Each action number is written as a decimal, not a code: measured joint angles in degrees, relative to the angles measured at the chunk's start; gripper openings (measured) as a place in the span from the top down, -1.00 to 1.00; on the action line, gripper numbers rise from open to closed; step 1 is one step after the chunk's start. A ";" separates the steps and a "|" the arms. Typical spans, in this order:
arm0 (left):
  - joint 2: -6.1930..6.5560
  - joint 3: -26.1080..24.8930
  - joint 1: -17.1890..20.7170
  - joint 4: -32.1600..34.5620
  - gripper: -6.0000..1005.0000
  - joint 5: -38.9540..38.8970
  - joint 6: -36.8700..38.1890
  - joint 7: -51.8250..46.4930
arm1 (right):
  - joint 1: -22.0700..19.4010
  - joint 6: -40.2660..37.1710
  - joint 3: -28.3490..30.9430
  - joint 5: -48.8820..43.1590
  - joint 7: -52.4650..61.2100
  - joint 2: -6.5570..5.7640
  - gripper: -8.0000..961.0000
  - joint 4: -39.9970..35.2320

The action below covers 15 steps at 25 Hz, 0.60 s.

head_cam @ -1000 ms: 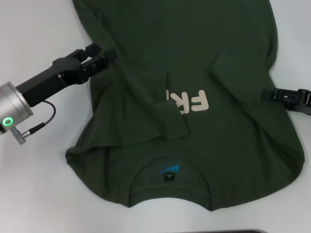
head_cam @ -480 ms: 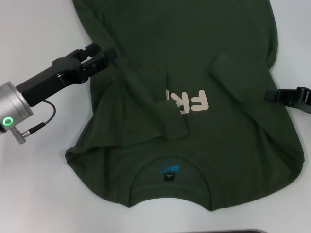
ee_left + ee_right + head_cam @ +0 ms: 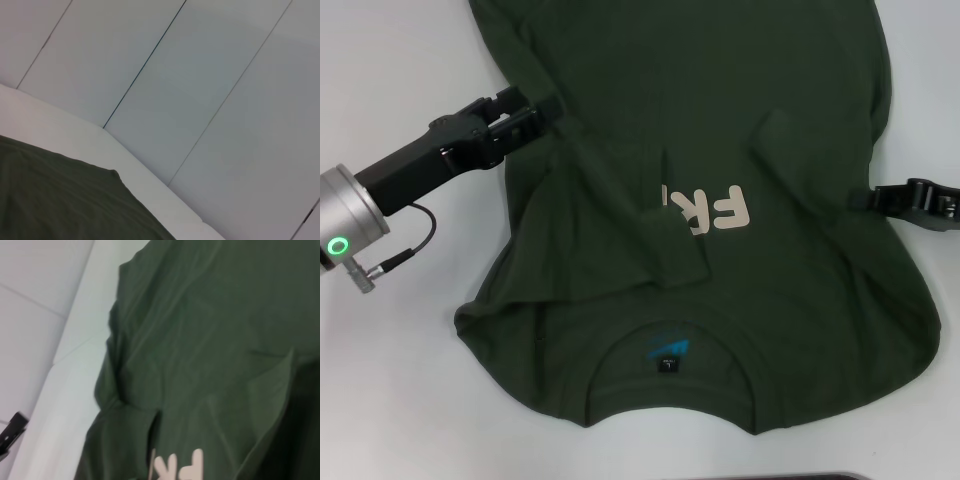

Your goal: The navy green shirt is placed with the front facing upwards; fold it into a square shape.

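shirt (image 3: pixel 720 130): spread front-up on the white table (image 3: pixel 400 380), collar nearest the robot, hem running out of view at the far edge; cream lettering half hidden under a folded-in left sleeve.
handling: soft, light, limp by the look of it; likely to drape and crease, to drag on the table rather than slide, and to sag between two hold points.
where to hold: probably at the side edges, level with the lettering, pinching doubled cloth at a fold rather than one loose layer; both sides together, to keep the fold line straight.
left gripper (image 3: pixel 542 108): at the shirt's left edge, tips well above the cloth beside a ridge; fingers wide open, seemingly not pinching fabric, though actual hold cannot be told for sure.
right gripper (image 3: pixel 868 198): at the shirt's right edge, tips over the cloth; opening cannot be told.
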 joint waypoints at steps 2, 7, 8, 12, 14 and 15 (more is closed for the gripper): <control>0.00 0.00 -0.06 0.00 -0.64 0.00 -0.14 0.00 | 0.52 -0.21 -0.78 0.00 -0.01 0.34 0.97 0.00; 0.00 0.00 -0.19 0.00 -0.65 0.00 -0.26 0.03 | 2.08 -0.28 -2.66 0.00 0.00 1.10 0.93 0.29; 0.00 0.00 -0.19 0.00 -0.65 0.00 -0.26 0.03 | 2.45 -0.28 -3.22 0.01 -0.01 1.19 0.92 0.58; 0.00 0.00 -0.16 0.00 -0.65 0.00 -0.30 0.11 | 3.55 -0.33 -5.07 0.00 0.00 1.34 0.87 1.85; 0.00 0.00 -0.14 0.01 -0.65 0.00 -0.33 0.12 | 3.83 -0.42 -5.82 0.00 0.13 1.31 0.84 2.18; 0.00 0.00 -0.14 0.02 -0.65 0.00 -0.33 0.12 | 3.88 -0.58 -5.99 0.01 0.21 1.28 0.82 2.20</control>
